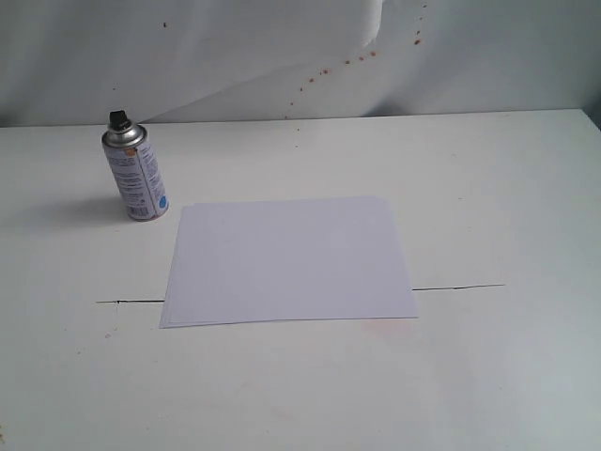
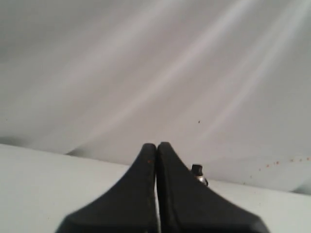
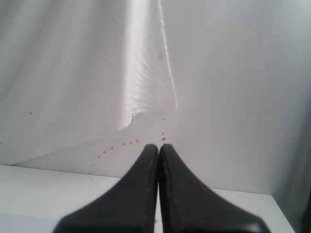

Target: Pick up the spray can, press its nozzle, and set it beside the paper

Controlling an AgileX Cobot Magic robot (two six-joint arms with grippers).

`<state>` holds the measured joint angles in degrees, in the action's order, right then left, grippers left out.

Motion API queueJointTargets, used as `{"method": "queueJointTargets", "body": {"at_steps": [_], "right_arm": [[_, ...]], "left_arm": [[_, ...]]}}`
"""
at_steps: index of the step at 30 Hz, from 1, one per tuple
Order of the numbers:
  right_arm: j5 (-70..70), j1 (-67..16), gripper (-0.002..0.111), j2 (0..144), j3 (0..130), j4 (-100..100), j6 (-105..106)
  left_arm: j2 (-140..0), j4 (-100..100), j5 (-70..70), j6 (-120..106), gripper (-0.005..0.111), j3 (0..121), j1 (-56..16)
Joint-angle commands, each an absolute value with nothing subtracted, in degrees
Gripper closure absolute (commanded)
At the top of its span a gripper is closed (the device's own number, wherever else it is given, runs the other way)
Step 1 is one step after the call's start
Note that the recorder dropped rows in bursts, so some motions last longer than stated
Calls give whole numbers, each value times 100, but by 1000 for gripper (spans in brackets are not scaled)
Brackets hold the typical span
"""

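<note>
The spray can (image 1: 136,174) stands upright on the white table at the back left, silver with a white label and a blue dot near its base. Its black nozzle (image 1: 120,119) caps the top. The paper (image 1: 289,261) lies flat at mid-table, its far left corner a short gap from the can. Neither arm shows in the exterior view. In the left wrist view my left gripper (image 2: 156,145) is shut with nothing in it, and the can's nozzle (image 2: 197,169) peeks out far behind one finger. My right gripper (image 3: 158,146) is shut and empty too, facing the backdrop.
A white cloth backdrop (image 1: 282,56) hangs behind the table, with small orange specks (image 1: 357,58) on it. A thin dark seam (image 1: 455,287) runs across the tabletop under the paper.
</note>
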<state>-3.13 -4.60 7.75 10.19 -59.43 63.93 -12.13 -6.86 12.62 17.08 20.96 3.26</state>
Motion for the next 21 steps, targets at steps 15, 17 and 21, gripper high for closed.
{"method": "queueJointTargets", "body": {"at_steps": [15, 17, 21], "right_arm": [[-289, -479, 108, 744, 982, -5948, 6406], [-289, -479, 108, 744, 982, -5948, 6406], [-289, -479, 108, 744, 982, -5948, 6406]], "left_arm": [[0, -54, 1485, 1044, 107, 208, 342], [0, -54, 1485, 1044, 107, 56, 342], [0, 35, 1557, 1063, 107, 0, 342]]}}
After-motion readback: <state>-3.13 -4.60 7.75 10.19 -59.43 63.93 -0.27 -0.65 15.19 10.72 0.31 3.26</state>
